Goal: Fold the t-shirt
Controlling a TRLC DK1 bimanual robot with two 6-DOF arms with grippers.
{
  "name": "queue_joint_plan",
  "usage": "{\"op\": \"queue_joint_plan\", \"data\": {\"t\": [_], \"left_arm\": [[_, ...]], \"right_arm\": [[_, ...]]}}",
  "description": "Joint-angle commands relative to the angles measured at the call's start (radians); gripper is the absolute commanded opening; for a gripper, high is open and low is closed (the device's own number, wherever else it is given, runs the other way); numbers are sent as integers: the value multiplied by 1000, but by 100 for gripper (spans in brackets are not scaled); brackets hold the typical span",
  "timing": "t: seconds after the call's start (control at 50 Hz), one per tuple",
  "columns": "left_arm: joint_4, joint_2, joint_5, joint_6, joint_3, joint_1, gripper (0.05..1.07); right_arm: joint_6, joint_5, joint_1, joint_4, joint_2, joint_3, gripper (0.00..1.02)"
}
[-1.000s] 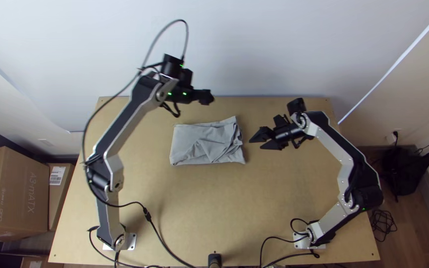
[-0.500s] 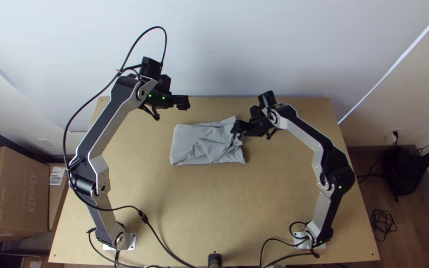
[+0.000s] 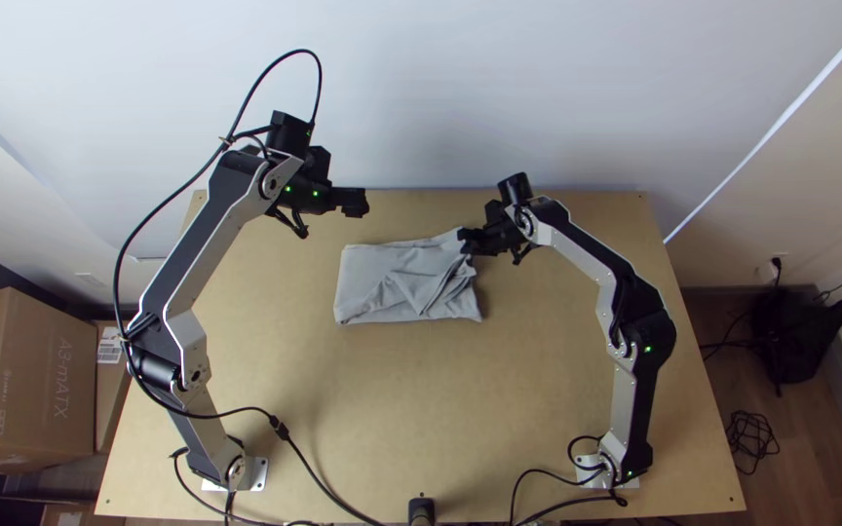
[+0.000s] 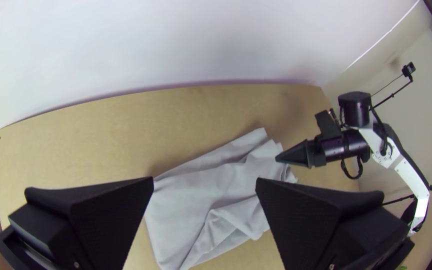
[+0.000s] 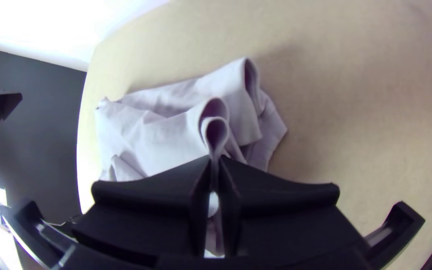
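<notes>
- Fingers on your right gripper (image 3: 465, 242) are pinched together, and there's grey cloth between them: you have a narrow ridge of the t-shirt (image 3: 392, 282).
- You're on the right-hand edge of the bundle in the top view, close to its far corner.
- Right at those fingertips, your right wrist view gives you rounded loops of layered fabric; another folded edge sits just beside the pinch, outside your grip.
- Over to your left gripper (image 3: 355, 202): its fingers are spread wide, apart from the cloth, and in the top view they sit past the shirt's far edge, toward the wall (image 3: 499, 88).
- Between those spread fingers, your left wrist view looks onto the shirt, beyond the tips.
- And the shirt itself? Folded into a rough rectangle on the far half of the tabletop (image 3: 392, 390), wrinkled, with slanting creases across its middle.
</notes>
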Motion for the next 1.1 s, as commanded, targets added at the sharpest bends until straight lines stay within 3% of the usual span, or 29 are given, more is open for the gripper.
{"op": "queue_joint_plan", "data": {"t": [0.0, 0.14, 0.18, 0.24, 0.26, 0.28, 0.46, 0.66, 1.08], "left_arm": [[-18, -27, -3, 16, -18, 9, 103], [-27, -30, -3, 18, -19, 11, 103], [-28, -30, -3, 16, -19, 11, 103], [-31, -32, -3, 16, -19, 11, 103], [-33, -33, -3, 16, -19, 11, 103], [-33, -35, -3, 16, -19, 11, 103], [-39, -44, -3, 16, -30, 20, 103], [-38, -44, -3, 18, -30, 28, 103], [-39, -56, -3, 6, -33, 20, 103]], "right_arm": [[22, 28, -34, 12, 32, 76, 2], [44, 29, -53, 12, 80, 162, 4], [54, 31, -56, 12, 101, 177, 22], [54, 34, -59, 6, 113, 175, 84], [54, 37, -62, -2, 113, 172, 96], [56, 43, -65, -12, 112, 171, 99], [91, 43, -88, -97, -38, 43, 99], [140, 42, -10, -169, -213, -142, 99], [154, 29, 144, -160, -81, -107, 95]]}}
